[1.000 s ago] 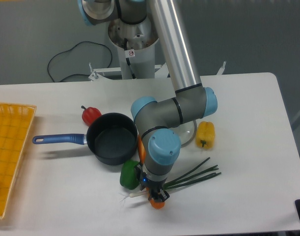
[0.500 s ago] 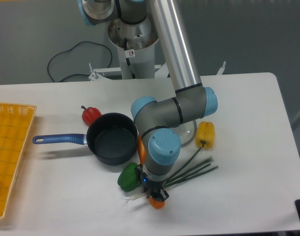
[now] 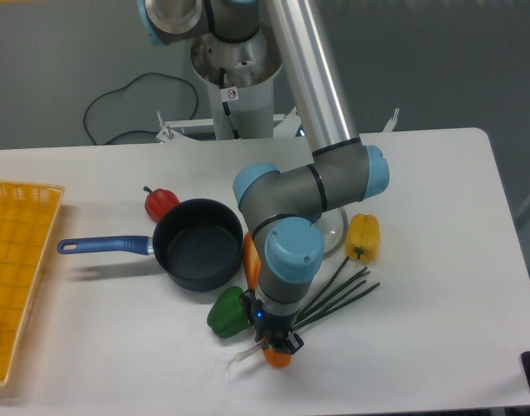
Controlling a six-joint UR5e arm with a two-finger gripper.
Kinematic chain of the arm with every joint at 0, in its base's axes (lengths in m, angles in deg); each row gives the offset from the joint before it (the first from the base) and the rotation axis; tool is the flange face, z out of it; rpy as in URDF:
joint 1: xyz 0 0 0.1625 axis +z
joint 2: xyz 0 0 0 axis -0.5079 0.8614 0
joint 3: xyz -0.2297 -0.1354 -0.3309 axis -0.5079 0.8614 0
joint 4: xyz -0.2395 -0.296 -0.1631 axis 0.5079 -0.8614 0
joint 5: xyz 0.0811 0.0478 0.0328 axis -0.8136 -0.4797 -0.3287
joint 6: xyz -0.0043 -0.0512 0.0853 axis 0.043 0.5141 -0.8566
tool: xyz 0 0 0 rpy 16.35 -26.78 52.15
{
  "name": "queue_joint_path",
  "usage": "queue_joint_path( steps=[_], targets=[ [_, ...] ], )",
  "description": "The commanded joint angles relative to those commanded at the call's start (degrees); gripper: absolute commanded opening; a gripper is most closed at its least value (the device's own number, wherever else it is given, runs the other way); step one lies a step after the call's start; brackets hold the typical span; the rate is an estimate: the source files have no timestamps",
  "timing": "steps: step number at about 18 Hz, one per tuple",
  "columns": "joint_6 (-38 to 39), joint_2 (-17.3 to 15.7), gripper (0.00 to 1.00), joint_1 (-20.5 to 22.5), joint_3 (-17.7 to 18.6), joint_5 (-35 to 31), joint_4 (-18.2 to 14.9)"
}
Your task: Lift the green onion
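Note:
The green onion [image 3: 338, 290] lies slanted on the white table, its dark leaves fanning up to the right and its white bulb end [image 3: 244, 353] poking out lower left of the wrist. My gripper [image 3: 273, 341] points straight down over the stalk near the bulb and looks shut on it. The blue wrist joint hides most of the fingers and the exact contact.
A green bell pepper [image 3: 225, 314] sits just left of the gripper. An orange object [image 3: 280, 358] lies right under it. A dark pot [image 3: 198, 245] with a blue handle, a red pepper [image 3: 160, 203], a yellow pepper [image 3: 363, 237] and a yellow basket [image 3: 17, 260] stand around.
The onion's leaf tips have swung up and left toward the yellow pepper, and the bulb end has shifted lower. The green pepper has been nudged slightly left. The wrist has risen a little.

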Motion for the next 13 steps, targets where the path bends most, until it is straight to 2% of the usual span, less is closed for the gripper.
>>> queue_joint_path(
  steps=[3, 6, 9, 10, 13],
  targets=[
    [1.5, -2.3, 0.25, 0.2, 0.3, 1.6, -0.4],
    [2.7, -4.0, 0.25, -0.1, 0.4, 1.6, -3.0],
    [3.2, -5.1, 0.25, -0.3, 0.7, 1.4, -3.6],
    [3.3, -5.1, 0.28, -0.3, 0.7, 1.3, -3.6],
    [2.6, -4.1, 0.53, -0.1, 1.4, 1.3, -3.3]
  ],
)
